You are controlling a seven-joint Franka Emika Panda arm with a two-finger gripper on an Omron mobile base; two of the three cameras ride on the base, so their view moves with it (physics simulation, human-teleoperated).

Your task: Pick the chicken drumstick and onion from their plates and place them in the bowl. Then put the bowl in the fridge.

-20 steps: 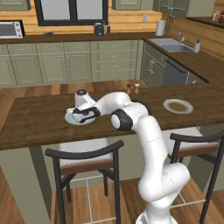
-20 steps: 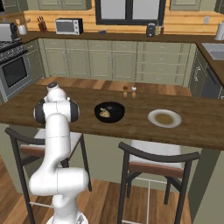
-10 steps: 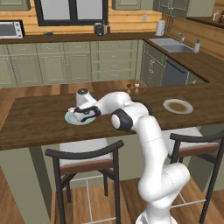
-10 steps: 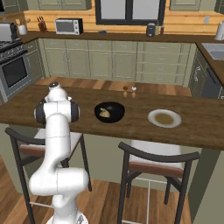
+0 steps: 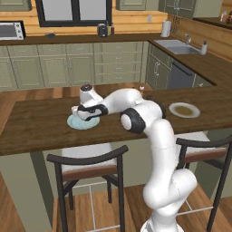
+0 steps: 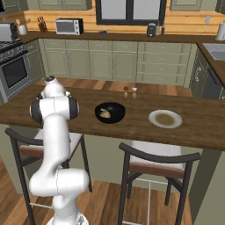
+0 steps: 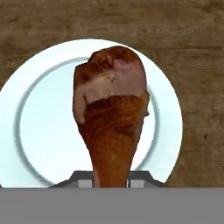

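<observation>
While the pincer (image 5: 83, 118) hangs low over the pale blue plate (image 7: 39, 144), the chicken drumstick (image 7: 111, 118) runs lengthwise straight out from it, thin end nearest; the pincer holds it.

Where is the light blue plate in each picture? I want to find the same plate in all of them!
Left base view: the pale blue plate lies on the wooden counter, left of middle, under the arm's hand.
Right base view: I cannot make it out; the arm stands at the left there.
Hand view: the plate spreads across the middle, with the chicken drumstick in front of it.
Shared landmark: the brown wooden counter.
</observation>
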